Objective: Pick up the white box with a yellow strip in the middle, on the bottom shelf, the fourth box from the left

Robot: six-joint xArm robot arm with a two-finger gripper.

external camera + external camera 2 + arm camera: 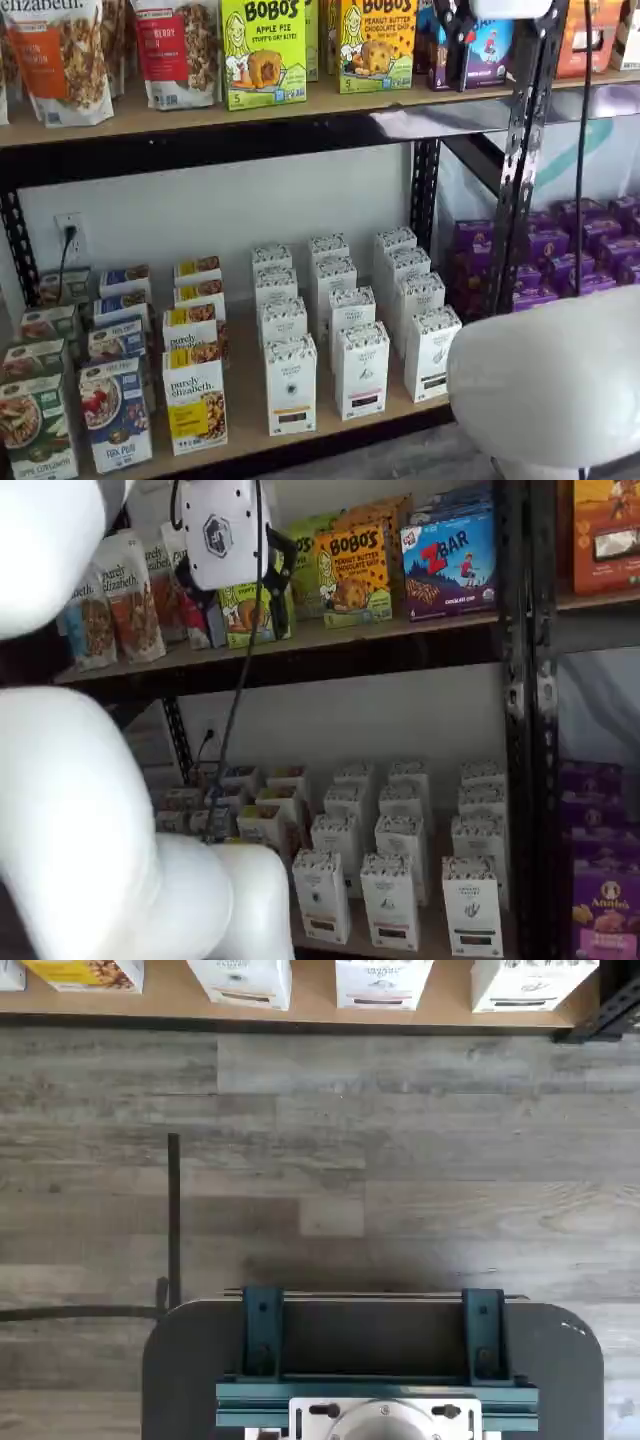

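While the gripper (235, 600) hangs high in front of the upper shelf (330, 640), its white body plain and its black fingers (280, 575) spread apart against the snack boxes, nothing appears to be held between them. A black cable (240, 670) drops from the gripper toward the lower rows. Below, on the bottom shelf (330, 430), the white box (291, 384) stands upright at the front of its row, well apart from the gripper, a thin yellowish strip low on its front (the strip is small, so its colour is perhaps only faintly told). Just beside it on one side stands a purely elizabeth box (195, 400); on the other, a like white carton (361, 369) with a darker strip. The wrist view shows grey plank flooring (400, 1160) and the dark mount (375, 1360).
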